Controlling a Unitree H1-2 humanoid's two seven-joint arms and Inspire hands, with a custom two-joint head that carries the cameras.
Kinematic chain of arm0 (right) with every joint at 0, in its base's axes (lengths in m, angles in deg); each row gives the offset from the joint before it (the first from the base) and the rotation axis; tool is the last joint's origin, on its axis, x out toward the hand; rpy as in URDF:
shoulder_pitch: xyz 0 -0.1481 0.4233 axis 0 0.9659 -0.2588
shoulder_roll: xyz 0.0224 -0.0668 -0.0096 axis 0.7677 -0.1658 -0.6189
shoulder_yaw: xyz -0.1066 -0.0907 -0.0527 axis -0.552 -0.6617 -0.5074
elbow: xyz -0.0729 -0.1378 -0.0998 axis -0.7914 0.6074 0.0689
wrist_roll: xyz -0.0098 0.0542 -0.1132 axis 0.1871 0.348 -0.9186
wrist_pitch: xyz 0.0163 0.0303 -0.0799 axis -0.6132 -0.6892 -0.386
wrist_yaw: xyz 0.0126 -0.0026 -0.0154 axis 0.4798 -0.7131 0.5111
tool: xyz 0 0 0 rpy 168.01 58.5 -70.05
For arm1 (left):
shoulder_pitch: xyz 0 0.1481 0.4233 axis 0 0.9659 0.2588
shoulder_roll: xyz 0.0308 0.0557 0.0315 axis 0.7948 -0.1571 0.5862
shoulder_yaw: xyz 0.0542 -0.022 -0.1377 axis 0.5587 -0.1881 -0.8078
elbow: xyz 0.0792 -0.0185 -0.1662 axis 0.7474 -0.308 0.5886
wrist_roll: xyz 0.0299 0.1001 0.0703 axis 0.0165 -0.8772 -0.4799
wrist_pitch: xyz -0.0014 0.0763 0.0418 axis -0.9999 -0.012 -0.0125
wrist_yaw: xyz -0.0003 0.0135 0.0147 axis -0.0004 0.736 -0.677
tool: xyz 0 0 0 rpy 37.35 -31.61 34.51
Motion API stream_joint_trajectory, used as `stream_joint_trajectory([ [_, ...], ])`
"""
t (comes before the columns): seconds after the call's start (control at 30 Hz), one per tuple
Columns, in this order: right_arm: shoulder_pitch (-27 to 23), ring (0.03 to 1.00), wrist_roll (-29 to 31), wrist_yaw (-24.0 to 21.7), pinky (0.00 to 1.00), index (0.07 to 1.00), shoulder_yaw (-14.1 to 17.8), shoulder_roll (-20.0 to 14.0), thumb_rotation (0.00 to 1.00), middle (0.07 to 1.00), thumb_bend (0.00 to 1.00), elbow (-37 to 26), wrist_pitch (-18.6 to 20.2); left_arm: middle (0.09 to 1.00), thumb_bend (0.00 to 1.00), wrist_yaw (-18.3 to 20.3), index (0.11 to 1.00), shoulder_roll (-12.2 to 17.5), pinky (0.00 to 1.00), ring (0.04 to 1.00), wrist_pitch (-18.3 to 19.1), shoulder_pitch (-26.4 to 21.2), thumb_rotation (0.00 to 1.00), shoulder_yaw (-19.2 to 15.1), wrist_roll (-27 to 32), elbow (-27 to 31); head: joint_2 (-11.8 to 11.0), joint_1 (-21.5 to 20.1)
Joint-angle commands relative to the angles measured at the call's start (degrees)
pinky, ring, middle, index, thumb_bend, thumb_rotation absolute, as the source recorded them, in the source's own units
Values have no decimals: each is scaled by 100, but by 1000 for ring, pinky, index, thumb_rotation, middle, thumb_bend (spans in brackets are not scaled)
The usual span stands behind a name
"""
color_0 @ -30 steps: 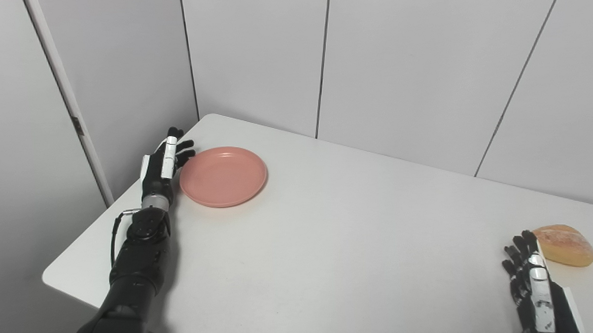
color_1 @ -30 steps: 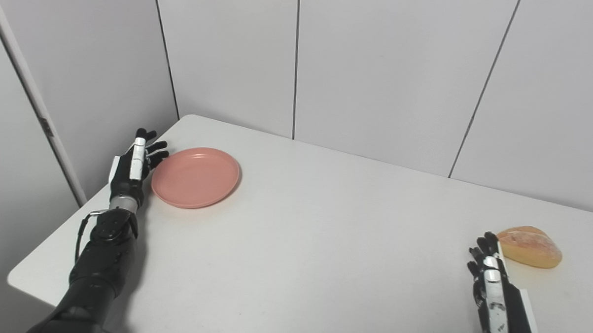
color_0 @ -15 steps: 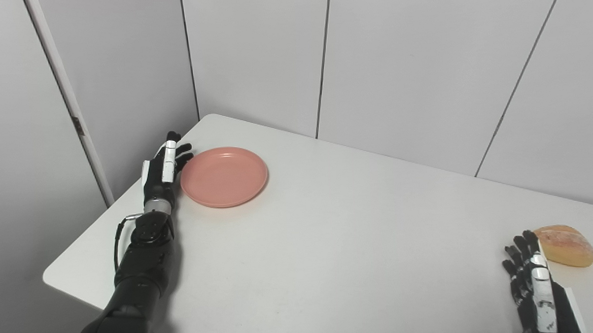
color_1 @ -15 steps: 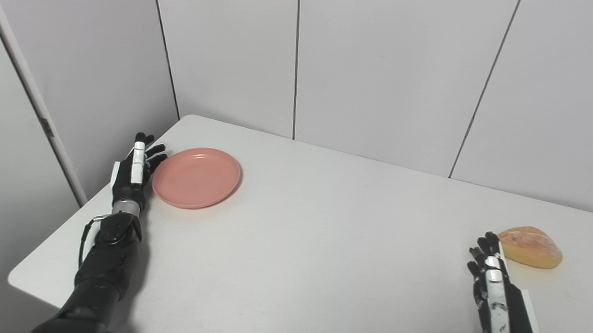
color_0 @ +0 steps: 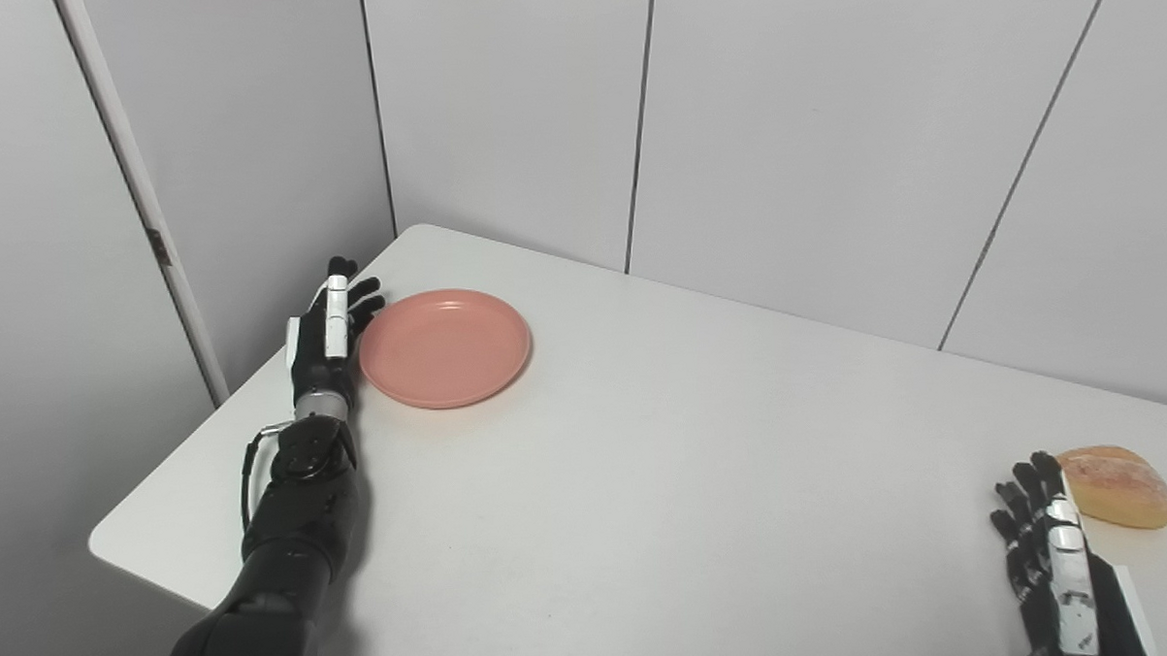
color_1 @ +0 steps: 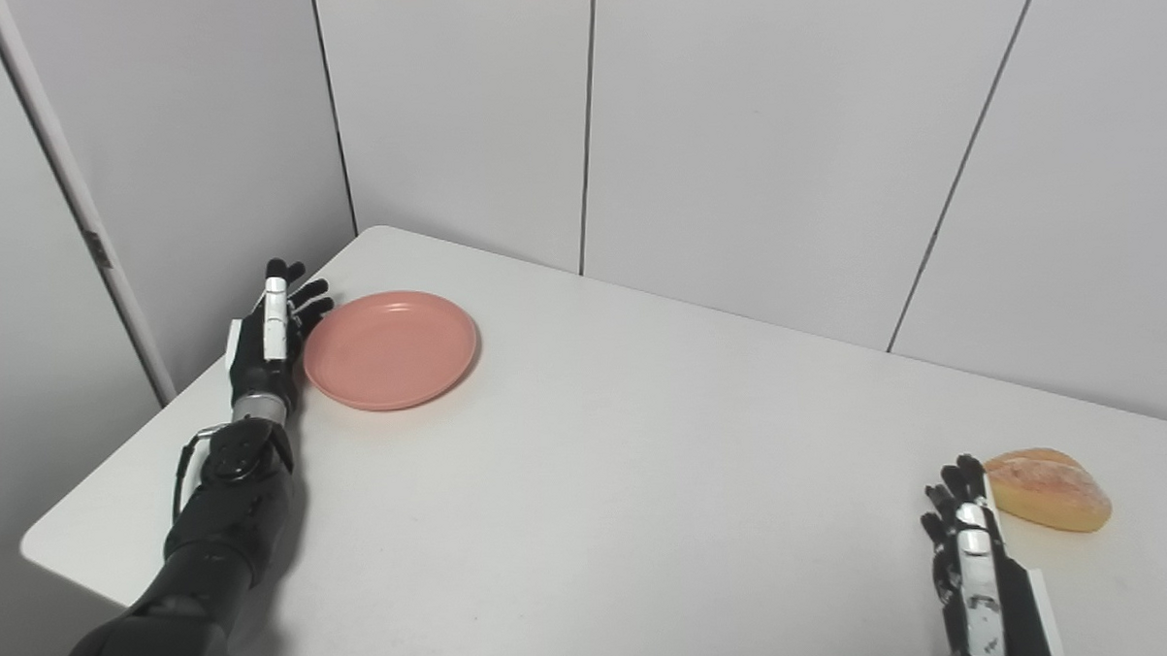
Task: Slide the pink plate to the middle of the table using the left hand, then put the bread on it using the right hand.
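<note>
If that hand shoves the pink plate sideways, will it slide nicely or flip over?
The round, shallow pink plate sits low and flat on the smooth white table, so it probably slides rather than tips. It looks like light, stiff plastic. The left hand stands beside its rim, so an off-centre push might spin it.

**Clearance check**

Bench (color_0: 705,479) surface bare between pink plate (color_0: 444,347) and bread (color_0: 1118,486): wide open lane across the middle. Left hand (color_0: 326,327) sits just beside the plate's left rim. Wall panels (color_0: 780,117) close behind the far edge, corner near the plate.
</note>
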Motion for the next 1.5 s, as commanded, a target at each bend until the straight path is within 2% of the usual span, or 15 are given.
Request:
stream_joint_trajectory([
  [0.0, -143, 1000, 37, -6, 1000, 1000, 23, 0, 929, 1000, 459, -207, 85, 807, 848, 175, 852, -7, 869, 777, -151, -359, 1000, 58, 31, -10, 3, -4],
  [0.1, -147, 1000, 40, -5, 1000, 1000, 31, 4, 916, 1000, 466, -190, 78, 828, 848, 175, 858, -14, 905, 812, -195, -379, 1000, 89, 7, -64, 7, -7],
  [0.37, -146, 1000, -11, 21, 1000, 1000, 14, 24, 936, 1000, 416, -238, 34, 801, 850, 149, 850, -86, 863, 794, -317, -480, 1000, 96, 20, -260, 36, -14],
  [0.53, -141, 1000, -16, -3, 1000, 1000, -8, 16, 958, 1000, 407, -255, 26, 840, 845, 188, 862, -132, 846, 832, -328, -504, 1000, 122, 11, -266, 58, -49],
  [0.73, -143, 1000, -97, 30, 1000, 1000, -30, 20, 939, 1000, 447, -247, -8, 843, 836, 342, 875, -213, 840, 821, -385, -583, 982, 70, 108, -371, 127, -117],
  [0.83, -154, 1000, -145, 42, 1000, 1000, -16, 31, 908, 1000, 441, -198, -87, 809, 839, 474, 863, -262, 819, 776, -353, -612, 942, 30, 257, -395, 143, -139],
  [1.03, -162, 1000, -177, 58, 1000, 1000, 9, 44, 885, 1000, 449, -149, -119, 799, 833, 608, 872, -335, 822, 756, -293, -618, 957, 109, 283, -345, 184, -146],
  [1.23, -174, 1000, -143, 43, 1000, 1000, 35, 57, 879, 1000, 460, -117, -141, 824, 831, 770, 898, -428, 855, 795, -104, -568, 963, 183, 305, -81, 225, -180],
  [1.47, -203, 1000, -139, 46, 1000, 1000, 48, 75, 860, 1000, 483, -73, -146, 846, 842, 944, 892, -544, 821, 807, 90, -523, 927, 246, 357, 196, 267, -244],
])
